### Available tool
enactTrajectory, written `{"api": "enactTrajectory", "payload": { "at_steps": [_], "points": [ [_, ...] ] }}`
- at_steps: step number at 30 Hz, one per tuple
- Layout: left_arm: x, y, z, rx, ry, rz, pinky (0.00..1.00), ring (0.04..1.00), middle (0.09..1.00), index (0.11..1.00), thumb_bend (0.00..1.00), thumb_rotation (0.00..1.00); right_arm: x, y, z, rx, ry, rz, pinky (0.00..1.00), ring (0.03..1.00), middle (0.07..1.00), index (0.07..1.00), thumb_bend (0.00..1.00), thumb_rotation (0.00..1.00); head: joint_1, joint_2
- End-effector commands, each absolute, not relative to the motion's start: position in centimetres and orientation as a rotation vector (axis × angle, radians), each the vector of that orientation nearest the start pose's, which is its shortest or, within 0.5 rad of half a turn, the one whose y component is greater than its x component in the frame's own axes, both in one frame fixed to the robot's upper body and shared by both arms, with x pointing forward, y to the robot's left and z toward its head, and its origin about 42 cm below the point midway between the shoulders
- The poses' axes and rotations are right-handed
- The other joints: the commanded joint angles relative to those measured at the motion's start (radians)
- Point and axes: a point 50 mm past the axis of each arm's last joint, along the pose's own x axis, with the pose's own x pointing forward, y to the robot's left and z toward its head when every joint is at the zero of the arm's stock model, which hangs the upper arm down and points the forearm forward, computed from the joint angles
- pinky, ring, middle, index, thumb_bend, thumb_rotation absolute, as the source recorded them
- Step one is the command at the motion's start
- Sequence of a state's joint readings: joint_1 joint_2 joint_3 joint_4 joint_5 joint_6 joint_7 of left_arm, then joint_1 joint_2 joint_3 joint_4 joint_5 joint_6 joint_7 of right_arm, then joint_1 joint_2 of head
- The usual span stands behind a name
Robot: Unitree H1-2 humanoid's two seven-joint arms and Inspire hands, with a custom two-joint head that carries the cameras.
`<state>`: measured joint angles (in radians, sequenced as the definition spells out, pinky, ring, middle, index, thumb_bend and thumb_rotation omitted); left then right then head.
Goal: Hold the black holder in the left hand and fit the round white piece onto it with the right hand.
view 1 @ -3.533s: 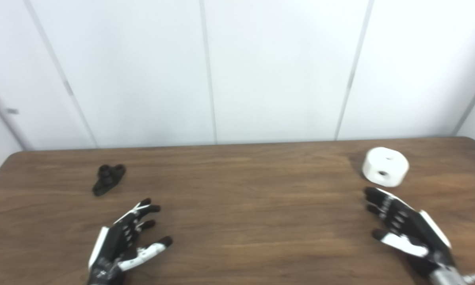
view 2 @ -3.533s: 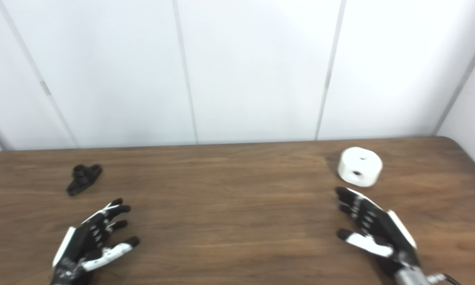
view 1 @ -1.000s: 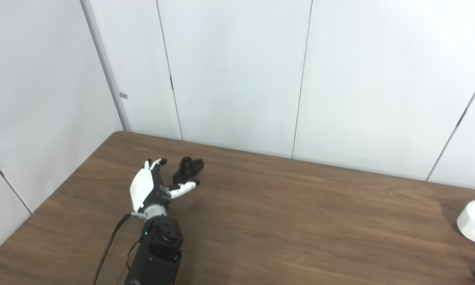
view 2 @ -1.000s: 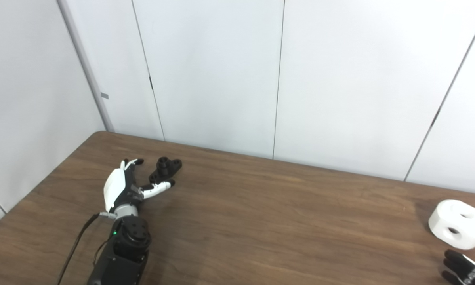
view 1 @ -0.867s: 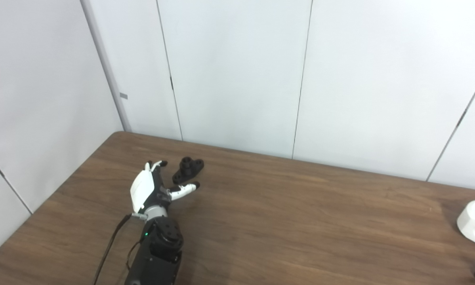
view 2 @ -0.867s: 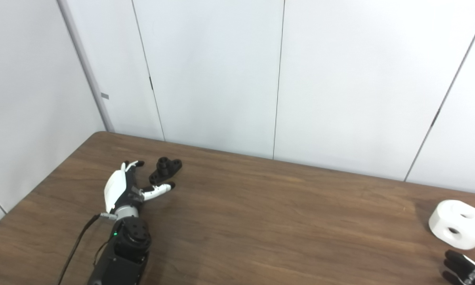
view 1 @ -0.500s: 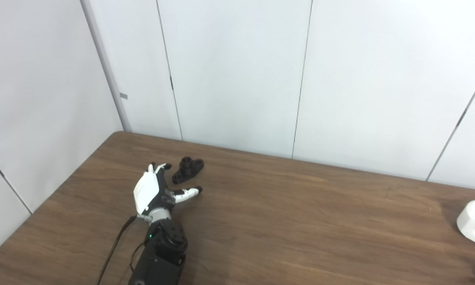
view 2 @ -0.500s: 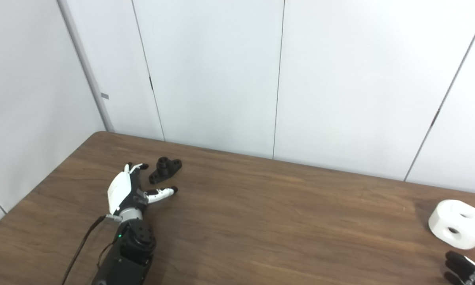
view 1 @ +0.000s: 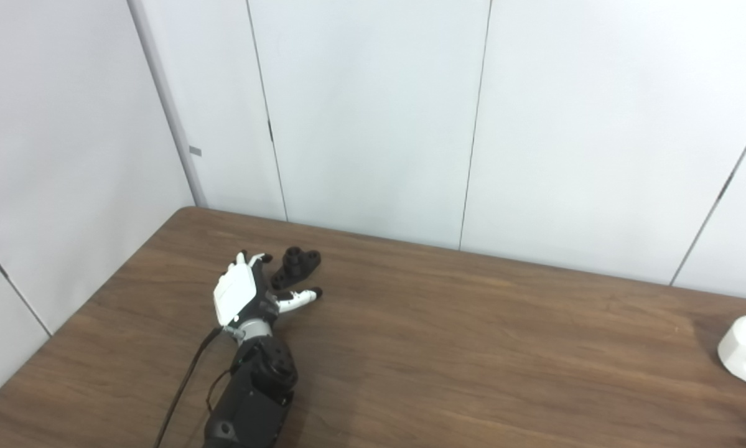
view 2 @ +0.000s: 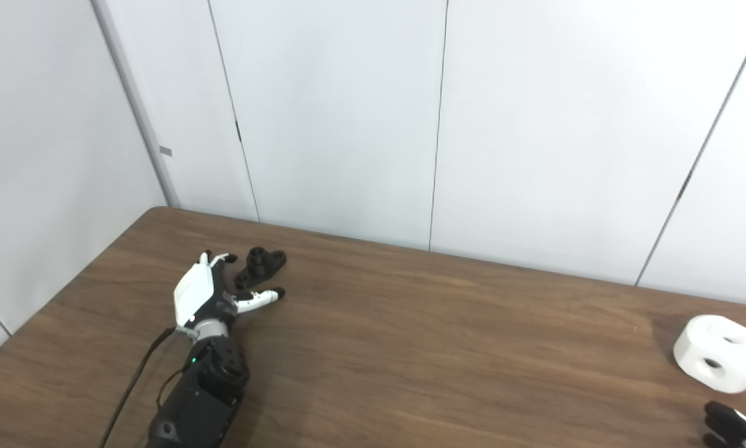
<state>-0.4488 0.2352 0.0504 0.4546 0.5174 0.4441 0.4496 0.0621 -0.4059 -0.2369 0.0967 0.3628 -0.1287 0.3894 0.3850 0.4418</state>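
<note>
Left hand [view 1: 243, 294] edged nearer the black holder [view 1: 295, 267], fingers spread and empty just beside it, holder flat on the table [view 1: 472, 348], long axis slanting away to the right, round white piece [view 2: 720, 352] far right, right hand [view 2: 730, 428] mostly cropped, state unclear.

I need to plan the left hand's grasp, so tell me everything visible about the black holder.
The black holder is a small, matte, plastic-looking piece: an elongated flat base with rounded ends and a short round post rising near its middle. It lies flat on the brown wooden table, toward the far left corner, its long axis running diagonally. The left hand sits just beside it, open, fingers on its left and thumb in front of it. Whether any of them touch it cannot be told; it is not gripped.
</note>
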Motion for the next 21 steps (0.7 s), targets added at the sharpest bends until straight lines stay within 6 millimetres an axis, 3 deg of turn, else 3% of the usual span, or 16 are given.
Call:
{"api": "enactTrajectory", "payload": {
  "at_steps": [1, 11, 21],
  "points": [
    [42.7, 32.4, 14.6, 0.814, 0.241, 0.611, 1.0, 1.0, 1.0, 0.847, 0.96, 0.18, 24.1, -40.3, 10.9, -0.072, -0.02, 0.117, 0.92, 0.926, 0.891, 0.817, 0.95, 0.47, 0.0, 0.001],
    [43.7, 32.5, 14.4, 0.817, 0.308, 0.522, 1.0, 1.0, 1.0, 0.822, 0.96, 0.21, 23.9, -39.9, 10.9, -0.078, -0.019, 0.11, 0.91, 0.92, 0.883, 0.81, 0.94, 0.47, -0.009, 0.0],
    [44.2, 31.8, 14.4, 0.811, 0.324, 0.49, 1.0, 1.0, 1.0, 0.776, 0.96, 0.22, 23.5, -39.6, 11.1, -0.066, -0.021, 0.125, 0.91, 0.918, 0.875, 0.789, 1.0, 0.49, -0.019, 0.013]
  ]
}}
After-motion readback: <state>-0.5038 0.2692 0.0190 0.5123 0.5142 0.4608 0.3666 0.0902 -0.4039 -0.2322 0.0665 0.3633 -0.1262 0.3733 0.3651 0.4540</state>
